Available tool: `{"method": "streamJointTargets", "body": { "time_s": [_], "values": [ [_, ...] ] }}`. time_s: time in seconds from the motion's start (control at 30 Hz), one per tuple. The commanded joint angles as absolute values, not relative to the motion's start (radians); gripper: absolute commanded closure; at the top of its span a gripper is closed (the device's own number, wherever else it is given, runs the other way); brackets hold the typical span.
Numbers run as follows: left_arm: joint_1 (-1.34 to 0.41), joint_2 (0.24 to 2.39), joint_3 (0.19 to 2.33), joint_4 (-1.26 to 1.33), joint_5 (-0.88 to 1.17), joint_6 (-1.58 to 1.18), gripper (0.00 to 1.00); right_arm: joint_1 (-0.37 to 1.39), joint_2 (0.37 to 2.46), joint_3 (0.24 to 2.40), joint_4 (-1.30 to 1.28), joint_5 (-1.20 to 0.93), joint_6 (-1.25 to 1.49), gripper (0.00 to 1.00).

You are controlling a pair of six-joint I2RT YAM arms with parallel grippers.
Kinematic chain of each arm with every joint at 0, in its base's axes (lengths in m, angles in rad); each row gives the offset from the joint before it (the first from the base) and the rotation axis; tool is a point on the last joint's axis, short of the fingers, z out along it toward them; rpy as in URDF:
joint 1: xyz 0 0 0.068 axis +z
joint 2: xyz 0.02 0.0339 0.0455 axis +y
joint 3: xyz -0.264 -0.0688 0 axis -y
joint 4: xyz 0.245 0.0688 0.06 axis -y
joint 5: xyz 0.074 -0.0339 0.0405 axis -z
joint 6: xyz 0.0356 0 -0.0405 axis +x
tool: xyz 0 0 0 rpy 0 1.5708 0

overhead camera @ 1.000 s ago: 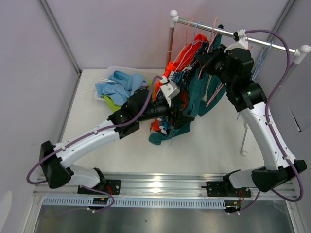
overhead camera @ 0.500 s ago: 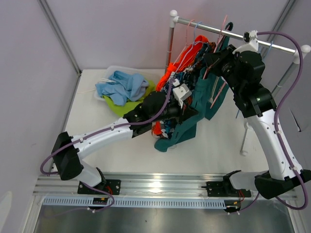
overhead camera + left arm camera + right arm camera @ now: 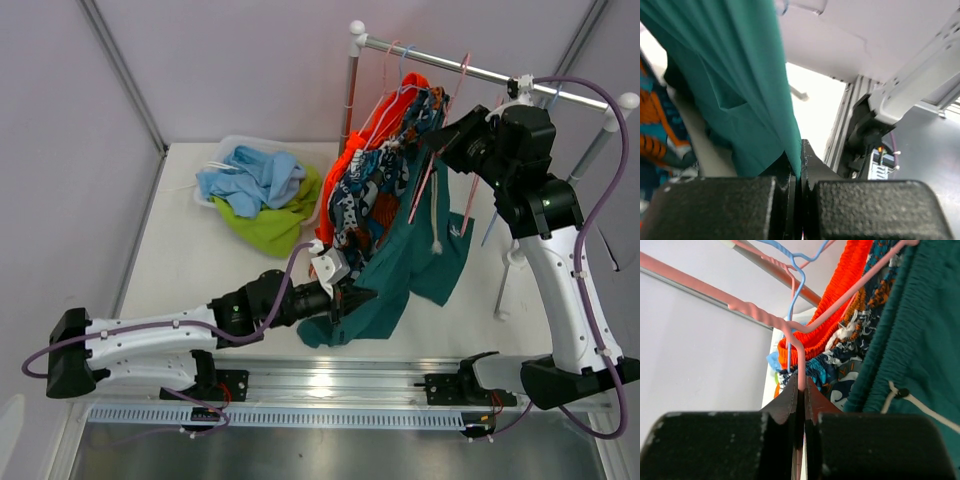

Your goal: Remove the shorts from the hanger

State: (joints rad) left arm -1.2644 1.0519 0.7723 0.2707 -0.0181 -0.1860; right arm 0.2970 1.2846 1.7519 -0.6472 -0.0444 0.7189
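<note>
Five pairs of shorts: three hang at the rail [image 3: 480,72] (orange pair [image 3: 350,160], print pair [image 3: 365,200], dark teal pair [image 3: 400,265]), two lie in the white basket (light blue pair [image 3: 250,175], lime green pair [image 3: 270,228]). Left hand [image 3: 345,298] pinches the dark teal pair's hem; right hand [image 3: 801,385] pinches a pink hanger [image 3: 765,315].

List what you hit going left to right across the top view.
left arm's base → light blue shorts → printed shorts → right arm → rack's end cap. Left out, overlapping neighbours: lime green shorts, orange shorts, dark teal shorts.
</note>
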Motion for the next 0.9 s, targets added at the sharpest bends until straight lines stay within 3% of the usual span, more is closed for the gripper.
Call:
{"method": "streamJointTargets", "body": {
  "time_s": [0.0, 0.23, 0.37, 0.57, 0.73, 0.87],
  "values": [
    [-1.318, 1.023, 0.704, 0.23, 0.06, -0.238, 1.0, 0.219, 1.279, 1.829, -0.403, 0.067, 0.663, 1.0],
    [-1.322, 1.081, 0.745, 0.242, 0.066, -0.226, 1.0, 0.202, 1.298, 1.861, -0.433, 0.015, 0.693, 1.0],
    [-1.321, 1.199, 0.825, 0.244, -0.108, -0.199, 1.0, 0.206, 1.284, 1.847, -0.448, -0.032, 0.722, 1.0],
    [-1.214, 1.455, 1.22, 0.138, -0.284, -0.17, 1.0, 0.225, 1.198, 1.796, -0.508, -0.083, 0.773, 1.0],
    [-1.097, 1.713, 1.684, -0.22, -0.324, -0.254, 1.0, 0.249, 1.155, 1.805, -0.575, -0.075, 0.764, 1.0],
    [-1.066, 1.812, 1.763, -0.33, -0.288, -0.278, 1.0, 0.242, 1.169, 1.859, -0.618, -0.032, 0.718, 1.0]
  ]
}}
